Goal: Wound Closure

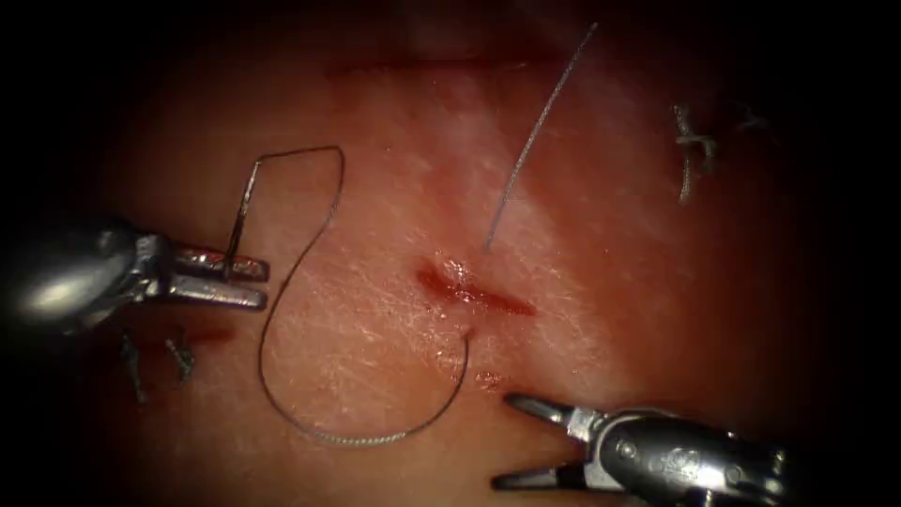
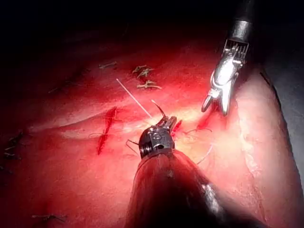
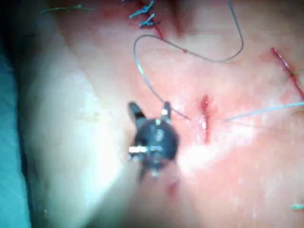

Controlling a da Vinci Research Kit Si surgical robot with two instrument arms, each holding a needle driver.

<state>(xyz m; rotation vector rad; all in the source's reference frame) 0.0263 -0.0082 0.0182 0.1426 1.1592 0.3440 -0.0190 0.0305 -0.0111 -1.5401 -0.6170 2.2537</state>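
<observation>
Needle in left tool, right tool empty

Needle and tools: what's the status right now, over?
Left tool shut on the needle, clear of the tissue, left of the cut. Right tool open, holding nothing. Thread loops into the cut's lower edge.

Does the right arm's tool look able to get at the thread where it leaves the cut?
Probably yes. The right end effector is open, holds nothing and sits just below the cut; bare tissue lies between it and the thread.
</observation>
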